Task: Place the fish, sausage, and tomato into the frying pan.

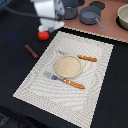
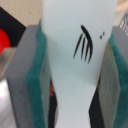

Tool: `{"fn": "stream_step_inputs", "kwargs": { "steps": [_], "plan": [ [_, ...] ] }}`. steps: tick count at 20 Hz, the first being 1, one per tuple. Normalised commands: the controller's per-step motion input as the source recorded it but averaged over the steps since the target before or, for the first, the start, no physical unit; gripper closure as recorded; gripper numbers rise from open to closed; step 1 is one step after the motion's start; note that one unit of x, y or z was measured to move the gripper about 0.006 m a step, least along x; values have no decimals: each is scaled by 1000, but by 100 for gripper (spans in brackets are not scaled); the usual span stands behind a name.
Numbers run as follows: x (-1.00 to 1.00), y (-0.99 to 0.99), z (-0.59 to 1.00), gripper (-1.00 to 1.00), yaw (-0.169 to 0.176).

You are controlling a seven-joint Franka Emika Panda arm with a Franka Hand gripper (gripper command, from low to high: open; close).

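White fish (image 2: 75, 60) sits clamped between the green pads (image 2: 35, 85) of the hand (image 1: 50, 22), its long axis running along the fingers. Across the tabletop (image 1: 15, 45), the frying pan (image 1: 90, 15) lies toward the exterior view's right, so the carry likely goes that way.

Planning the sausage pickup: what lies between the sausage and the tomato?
In the exterior view, only bare dark tabletop shows between the sausage and the tomato; nothing sits there.
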Motion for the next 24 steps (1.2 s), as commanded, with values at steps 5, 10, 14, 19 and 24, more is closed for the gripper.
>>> {"fn": "stream_step_inputs", "kwargs": {
  "steps": [5,10,14,19,24],
  "plan": [
    [651,874,765,100,0],
    [652,857,400,100,0],
    [679,838,102,100,0],
    [687,836,-2,100,0],
    [687,787,-121,100,0]
  ]
}}
